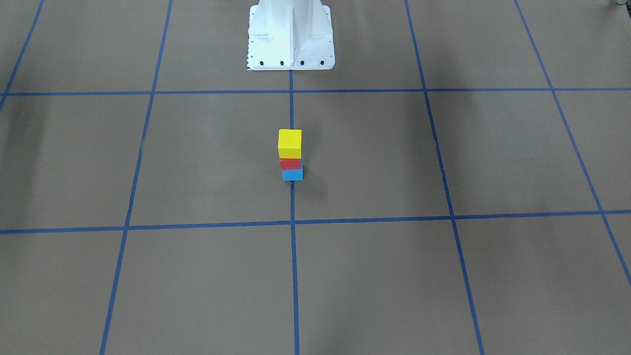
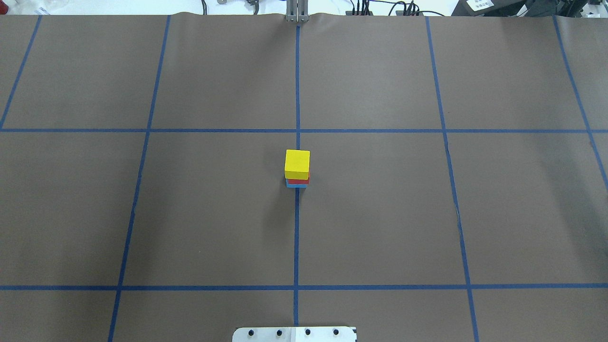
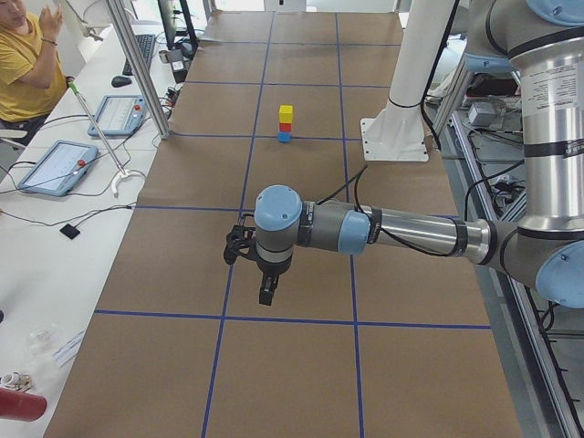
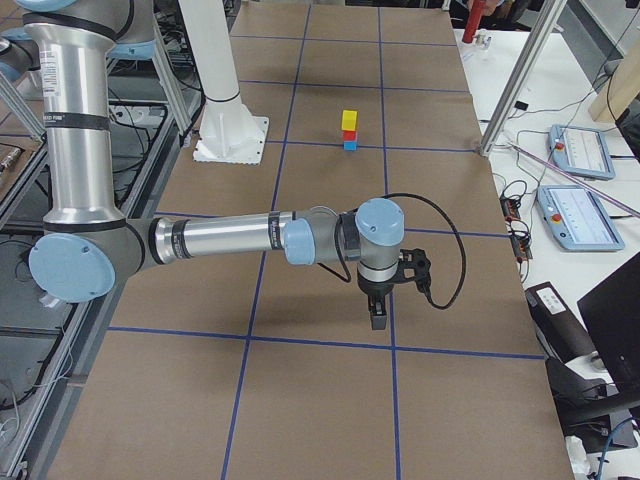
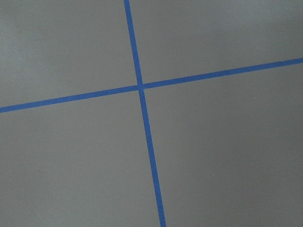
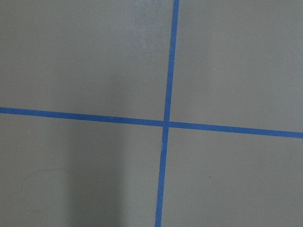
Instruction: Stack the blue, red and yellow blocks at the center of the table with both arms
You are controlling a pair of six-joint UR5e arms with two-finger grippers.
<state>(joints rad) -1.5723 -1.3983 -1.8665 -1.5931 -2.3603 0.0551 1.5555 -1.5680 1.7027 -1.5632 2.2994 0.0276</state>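
One upright stack (image 2: 297,169) on the table's (image 1: 394,158) centre line: blue block (image 1: 293,175) lowest, red block (image 1: 290,164) between, yellow block (image 1: 290,143) topmost. Left gripper (image 3: 266,294) and right gripper (image 4: 378,318) hang well apart from it; both are open and hold nothing.

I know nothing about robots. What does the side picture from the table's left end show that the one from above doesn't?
Only the side view: the left arm reaching over the table, its pincer pointing down, far from the stack, plus a person in a yellow shirt and tablets on a side desk. Only the view from above: nothing extra, just a higher look with no arm in sight. Both: the brown table with blue tape lines and the stack, yellow block on red block on blue block.
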